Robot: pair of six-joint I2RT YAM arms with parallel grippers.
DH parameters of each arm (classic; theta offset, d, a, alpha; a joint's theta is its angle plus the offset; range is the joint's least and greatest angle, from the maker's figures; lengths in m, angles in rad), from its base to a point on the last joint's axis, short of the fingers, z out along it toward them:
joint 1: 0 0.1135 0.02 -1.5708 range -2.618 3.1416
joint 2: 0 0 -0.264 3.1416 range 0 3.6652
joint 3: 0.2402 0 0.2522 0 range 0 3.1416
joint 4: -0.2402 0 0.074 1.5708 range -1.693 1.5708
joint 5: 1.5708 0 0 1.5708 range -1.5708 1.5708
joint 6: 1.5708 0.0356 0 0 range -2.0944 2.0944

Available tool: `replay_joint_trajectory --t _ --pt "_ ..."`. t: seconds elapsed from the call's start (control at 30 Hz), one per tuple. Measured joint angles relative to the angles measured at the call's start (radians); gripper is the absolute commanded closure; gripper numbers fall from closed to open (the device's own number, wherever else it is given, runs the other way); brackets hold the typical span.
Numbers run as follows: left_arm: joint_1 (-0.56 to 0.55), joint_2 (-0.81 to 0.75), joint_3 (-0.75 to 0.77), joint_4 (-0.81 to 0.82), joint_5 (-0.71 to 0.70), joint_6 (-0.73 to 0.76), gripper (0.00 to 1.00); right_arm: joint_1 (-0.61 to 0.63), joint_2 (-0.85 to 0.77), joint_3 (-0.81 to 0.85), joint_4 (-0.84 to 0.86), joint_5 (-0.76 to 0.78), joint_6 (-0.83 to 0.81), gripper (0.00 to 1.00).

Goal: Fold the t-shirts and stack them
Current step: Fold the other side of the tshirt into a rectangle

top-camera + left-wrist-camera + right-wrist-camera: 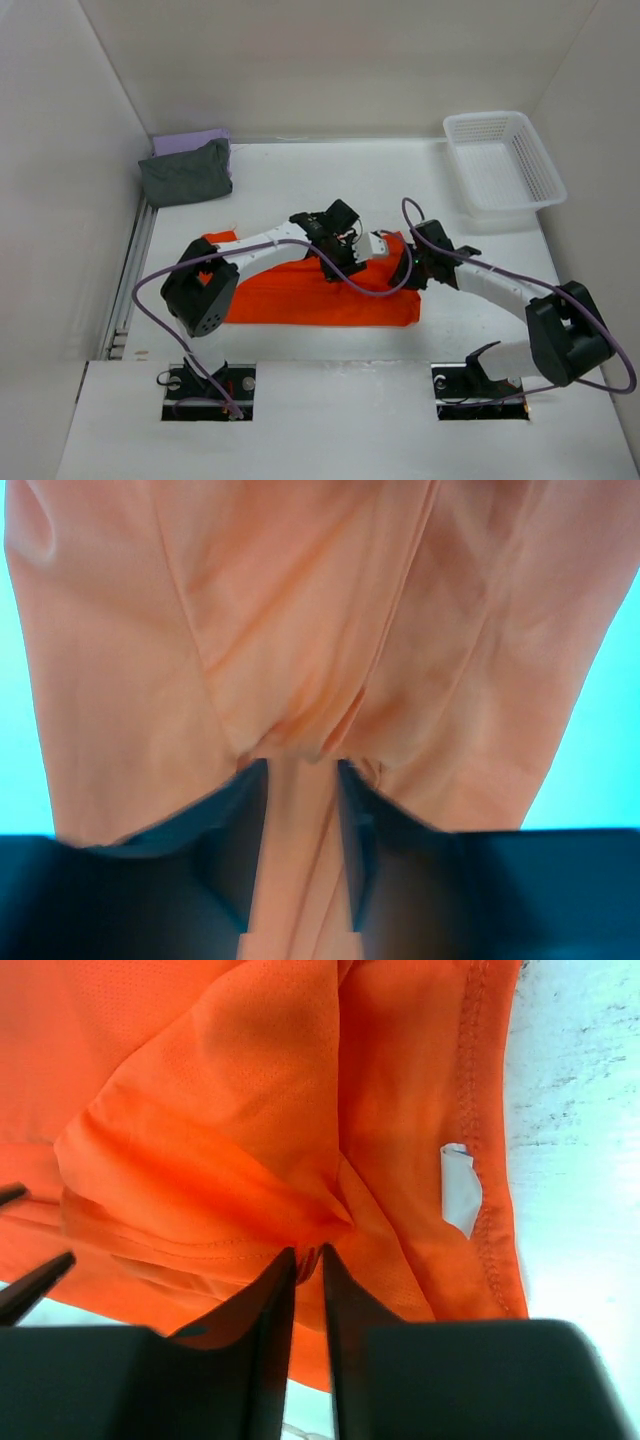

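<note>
Shirts: grey shirt [185, 172] lay folded on lavender shirt [192, 140], upper left, seemingly done. Orange shirt [300, 300] lay mid-frame, partly folded, unstacked. Your right gripper [308, 1252] pinched it; your left gripper [300, 770] straddled a fold, grip unclear.
</note>
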Motion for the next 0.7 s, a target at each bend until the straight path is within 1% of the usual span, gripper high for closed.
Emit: replay_joint_trajectory --t 0.03,0.1,0.2,0.27,0.33,0.4,0.47,0.53,0.7 --pt "0.006 -0.005 0.000 -0.010 0.000 0.002 0.54 0.000 -0.004 0.000 -0.001 0.002 -0.001 0.74" --pt "0.027 -0.031 0.000 -0.045 0.000 0.006 0.51 0.000 -0.026 0.000 -0.008 0.005 -0.002 0.68" --pt "0.086 -0.126 0.000 -0.101 0.003 0.018 0.50 0.000 -0.111 -0.010 -0.033 0.009 -0.002 0.66" --pt "0.158 -0.212 0.000 -0.121 0.010 0.026 0.50 0.000 -0.185 -0.014 -0.055 0.015 0.002 0.69" --pt "0.269 -0.286 0.000 -0.121 0.009 0.034 0.51 0.001 -0.253 -0.016 -0.075 0.025 0.009 0.75" --pt "0.382 -0.315 0.000 -0.105 -0.010 0.040 0.51 0.001 -0.297 -0.014 -0.084 0.040 0.014 0.82" --pt "0.480 -0.296 -0.004 -0.066 -0.044 0.041 0.51 0.001 -0.297 -0.002 -0.087 0.057 0.012 0.87" --pt "0.531 -0.252 -0.020 -0.013 -0.087 0.042 0.51 0.001 -0.245 0.029 -0.082 0.067 0.007 0.89" --pt "0.573 -0.074 -0.040 0.102 -0.180 0.045 0.51 0.006 -0.034 0.126 -0.019 0.069 -0.011 0.91"
